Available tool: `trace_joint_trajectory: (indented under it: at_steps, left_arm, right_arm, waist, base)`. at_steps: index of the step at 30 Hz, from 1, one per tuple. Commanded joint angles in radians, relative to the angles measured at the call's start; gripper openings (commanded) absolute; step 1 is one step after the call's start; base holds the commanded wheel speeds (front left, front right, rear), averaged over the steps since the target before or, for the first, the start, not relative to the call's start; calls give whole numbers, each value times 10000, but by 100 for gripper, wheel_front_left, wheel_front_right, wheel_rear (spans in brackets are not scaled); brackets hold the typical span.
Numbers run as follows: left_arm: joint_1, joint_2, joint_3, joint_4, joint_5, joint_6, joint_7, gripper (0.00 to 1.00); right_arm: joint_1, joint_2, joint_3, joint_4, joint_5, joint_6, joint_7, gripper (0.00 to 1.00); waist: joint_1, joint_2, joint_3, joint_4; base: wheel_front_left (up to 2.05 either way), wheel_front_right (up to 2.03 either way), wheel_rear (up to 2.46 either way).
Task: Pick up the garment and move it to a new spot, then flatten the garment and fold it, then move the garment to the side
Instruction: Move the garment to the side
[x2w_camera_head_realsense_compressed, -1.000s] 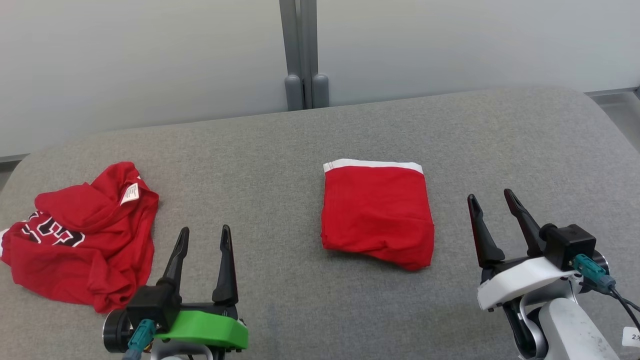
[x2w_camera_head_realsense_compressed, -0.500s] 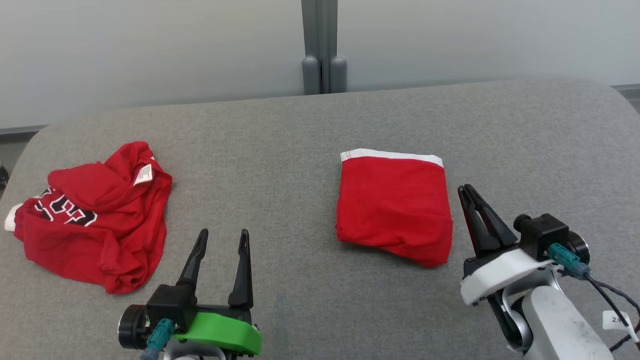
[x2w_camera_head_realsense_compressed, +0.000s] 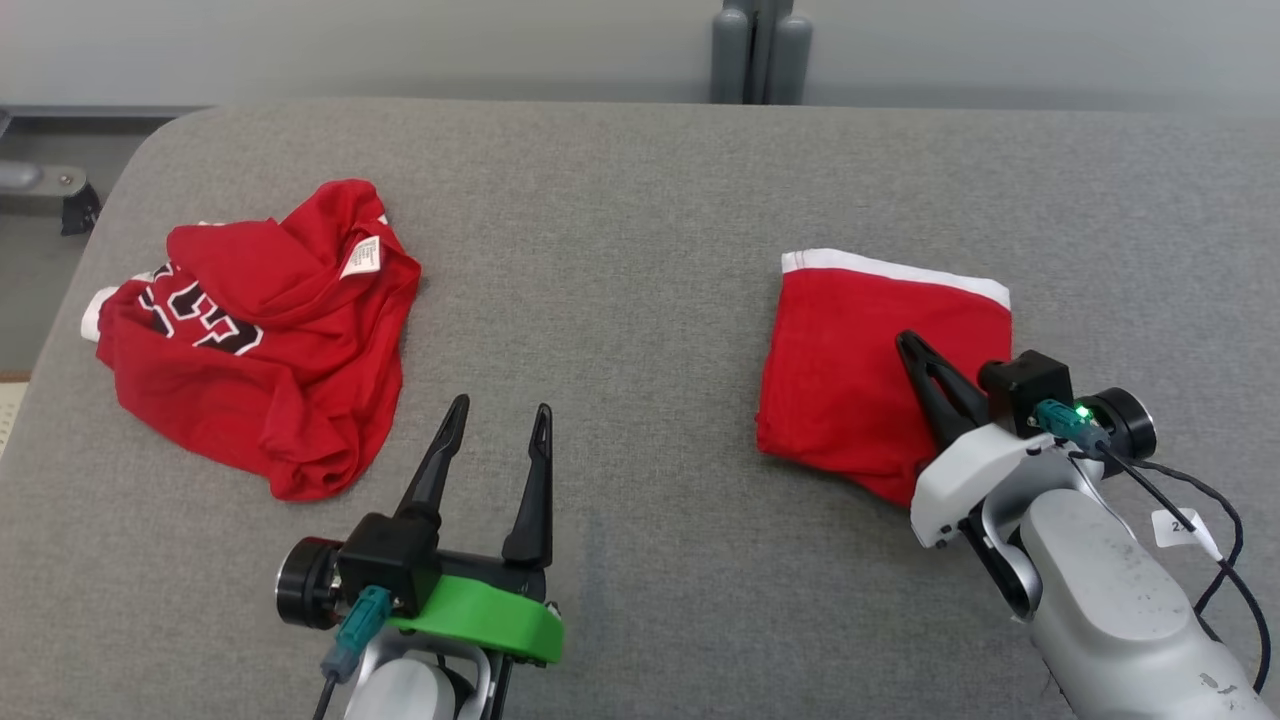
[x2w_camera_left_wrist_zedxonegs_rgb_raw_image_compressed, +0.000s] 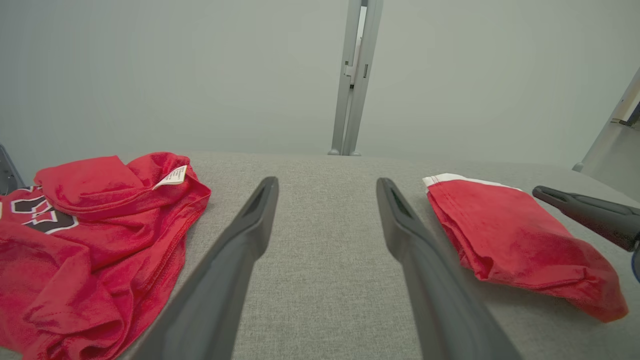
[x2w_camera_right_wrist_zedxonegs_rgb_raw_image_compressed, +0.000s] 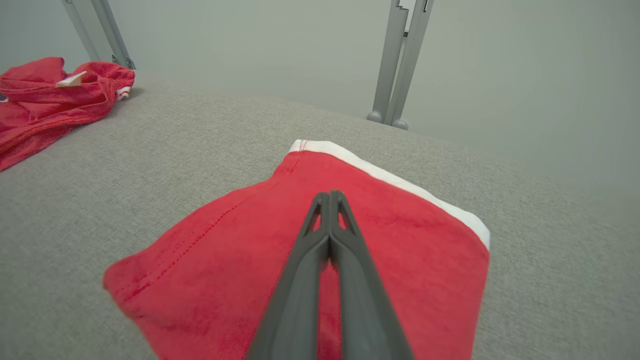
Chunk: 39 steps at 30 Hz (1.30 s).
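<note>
A crumpled red garment (x2w_camera_head_realsense_compressed: 260, 330) with black-and-white lettering and a white label lies at the table's left, also seen in the left wrist view (x2w_camera_left_wrist_zedxonegs_rgb_raw_image_compressed: 90, 225) and far left in the right wrist view (x2w_camera_right_wrist_zedxonegs_rgb_raw_image_compressed: 40, 100). A folded red garment (x2w_camera_head_realsense_compressed: 850, 370) with a white band lies at the right (x2w_camera_left_wrist_zedxonegs_rgb_raw_image_compressed: 510, 235) (x2w_camera_right_wrist_zedxonegs_rgb_raw_image_compressed: 240, 250). My right gripper (x2w_camera_head_realsense_compressed: 905, 340) is shut with nothing between its fingers, and its tip (x2w_camera_right_wrist_zedxonegs_rgb_raw_image_compressed: 330, 194) hangs over the folded garment's near right part. My left gripper (x2w_camera_head_realsense_compressed: 502, 405) stands open and empty over bare table between the two garments (x2w_camera_left_wrist_zedxonegs_rgb_raw_image_compressed: 327, 182).
The grey padded table (x2w_camera_head_realsense_compressed: 620, 250) has a rounded far left corner, with floor beyond its left edge. A grey post (x2w_camera_head_realsense_compressed: 760, 50) stands behind the far edge against a pale wall. My right fingers (x2w_camera_left_wrist_zedxonegs_rgb_raw_image_compressed: 540, 191) show at the right of the left wrist view.
My right gripper has shut and moved left, from beside the folded garment to over it. The head camera has tilted and turned, shifting the whole picture. The left gripper stays open.
</note>
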Motion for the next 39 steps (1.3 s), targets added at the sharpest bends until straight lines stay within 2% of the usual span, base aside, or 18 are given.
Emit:
trace_joint_trajectory:
  at_steps: [1,12,15,25,37,38,39]
  left_arm:
    - [-186,39,-33,-8,-90,49,-5,100]
    - [-265,37,-9,111,-176,175,-3,100]
    - [-236,37,13,130,-183,192,-5,100]
    - [86,39,190,177,-109,152,-3,100]
    - [694,40,805,143,-61,60,-4,100]
    - [731,40,886,145,-51,55,-4,100]
    - [769,40,946,146,-57,53,-4,100]
  right_arm:
    - [-254,11,-64,344,-53,0,-26,0]
    - [-707,148,212,2946,10,0,0,0]
    - [-868,242,223,3136,156,0,4,0]
    - [-516,387,-95,1669,754,0,-14,0]
    - [1097,226,-927,-731,884,0,-14,0]
    - [1293,252,-1087,-979,806,0,-14,2]
    - [1483,286,-1209,-1150,764,0,-14,41]
  waist:
    - [0,0,610,626]
    - [0,0,646,927]
    - [0,0,547,804]
    - [0,0,-250,6]
    - [0,0,-1248,-1291]
    - [0,0,-1314,-1380]
    - [0,0,-1357,-1445]
  base:
    - [0,0,0]
    - [0,0,0]
    - [0,0,0]
    - [0,0,0]
    - [0,0,0]
    - [0,0,0]
    - [0,0,0]
